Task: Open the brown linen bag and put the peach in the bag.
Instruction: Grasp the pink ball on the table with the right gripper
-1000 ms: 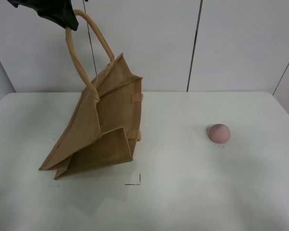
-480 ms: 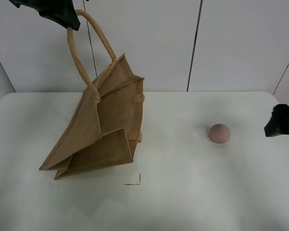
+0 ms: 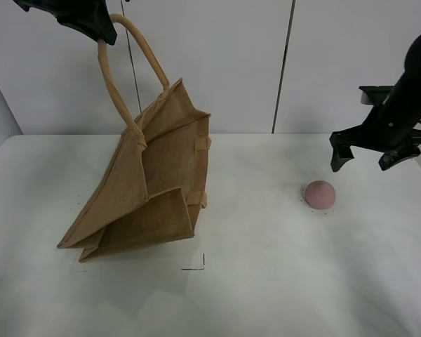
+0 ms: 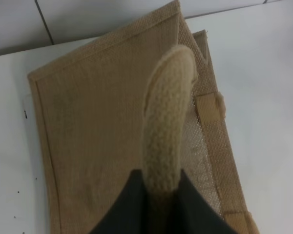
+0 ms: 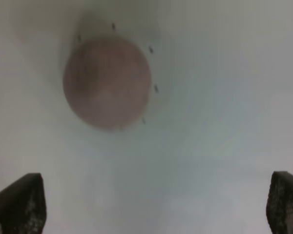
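The brown linen bag [image 3: 151, 182] stands tilted on the white table [image 3: 266, 281], lifted by one beige loop handle [image 3: 126, 63]. My left gripper [image 3: 98, 28] is shut on that handle at the top left; the left wrist view shows the handle [image 4: 167, 122] clamped between the jaws above the bag [image 4: 97, 122]. The pink peach [image 3: 319, 194] lies on the table at the right. My right gripper [image 3: 363, 156] is open and hovers above and just right of the peach. The right wrist view shows the peach [image 5: 107, 80] below, with both fingertips [image 5: 19, 202] spread wide.
A grey panelled wall [image 3: 281, 63] stands behind the table. A small black corner mark [image 3: 198, 264] is printed on the table in front of the bag. Open table lies between bag and peach.
My right arm has come in from the right edge and now hangs over the peach. The bag and the left gripper have stayed where they were.
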Controlling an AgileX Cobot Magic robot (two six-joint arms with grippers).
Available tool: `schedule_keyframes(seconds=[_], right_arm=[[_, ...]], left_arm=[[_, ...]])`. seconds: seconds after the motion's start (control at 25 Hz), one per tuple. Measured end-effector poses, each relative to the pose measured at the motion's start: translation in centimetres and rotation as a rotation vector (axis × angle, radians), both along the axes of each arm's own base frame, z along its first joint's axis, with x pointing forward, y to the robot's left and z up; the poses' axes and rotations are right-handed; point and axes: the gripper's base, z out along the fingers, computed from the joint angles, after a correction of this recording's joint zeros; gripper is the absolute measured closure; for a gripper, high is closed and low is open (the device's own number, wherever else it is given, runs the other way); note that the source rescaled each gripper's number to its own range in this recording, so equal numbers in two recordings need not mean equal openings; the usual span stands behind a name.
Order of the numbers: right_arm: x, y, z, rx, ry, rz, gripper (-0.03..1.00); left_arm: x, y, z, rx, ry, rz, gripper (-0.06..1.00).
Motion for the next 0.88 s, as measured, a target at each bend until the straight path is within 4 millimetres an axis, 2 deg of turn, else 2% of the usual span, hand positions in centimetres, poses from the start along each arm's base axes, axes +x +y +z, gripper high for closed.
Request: schedule_keyframes(seconds=[0.16, 0.56, 0.68, 0.88], right_arm=[[2.0, 1.6, -2.1, 0.006, 0.039, 0.041, -0.03], [3.7, 2.0, -8.6, 0.018, 0.116, 0.032, -0.03], [4.0, 2.0, -9.8, 0.021, 0.120, 0.028, -0.03], [4.2, 2.0, -10.8, 0.020, 0.127, 0.027, -0.03]], left_arm=[[0.0, 0.0, 0.0, 0.000, 0.000, 0.000, 0.94], [0.0, 0.0, 0.0, 0.000, 0.000, 0.000, 0.94], [0.0, 0.0, 0.0, 0.000, 0.000, 0.000, 0.94], [0.0, 0.0, 0.0, 0.000, 0.000, 0.000, 0.94]])
